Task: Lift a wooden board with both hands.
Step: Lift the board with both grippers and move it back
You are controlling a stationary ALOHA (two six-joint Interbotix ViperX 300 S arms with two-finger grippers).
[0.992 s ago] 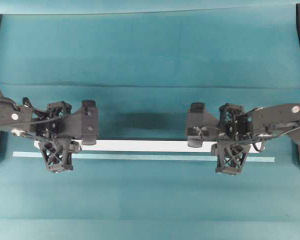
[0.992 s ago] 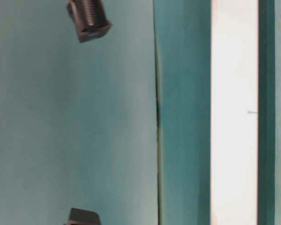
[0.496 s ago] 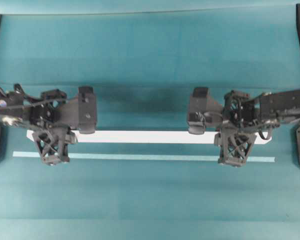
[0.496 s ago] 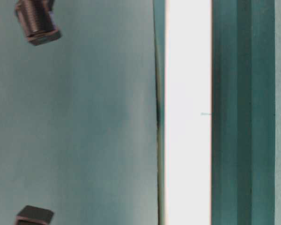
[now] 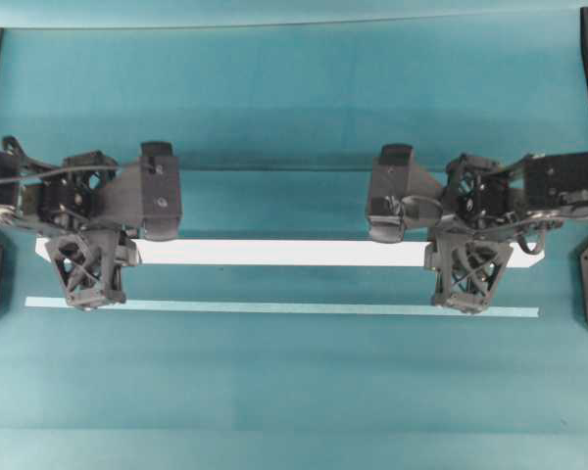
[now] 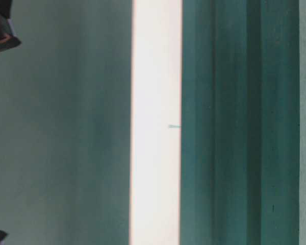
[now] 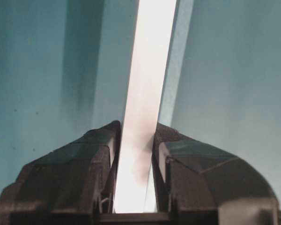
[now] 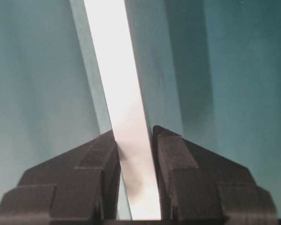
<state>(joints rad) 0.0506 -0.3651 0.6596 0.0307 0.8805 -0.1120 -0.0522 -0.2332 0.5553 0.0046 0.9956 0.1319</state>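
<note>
Both claws pinch the wooden board (image 5: 274, 253): left claw (image 7: 135, 140) near one end, right claw (image 8: 133, 140) near the other. Board hangs clear above the teal strip (image 5: 274, 307). We'd raise both ends evenly, keeping it level.

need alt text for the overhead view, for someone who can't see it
Two black robot arms hold a long white wooden board level over a teal table, the left pincer near one end and the right pincer near the other. A thin pale teal strip lies parallel just below.
</note>
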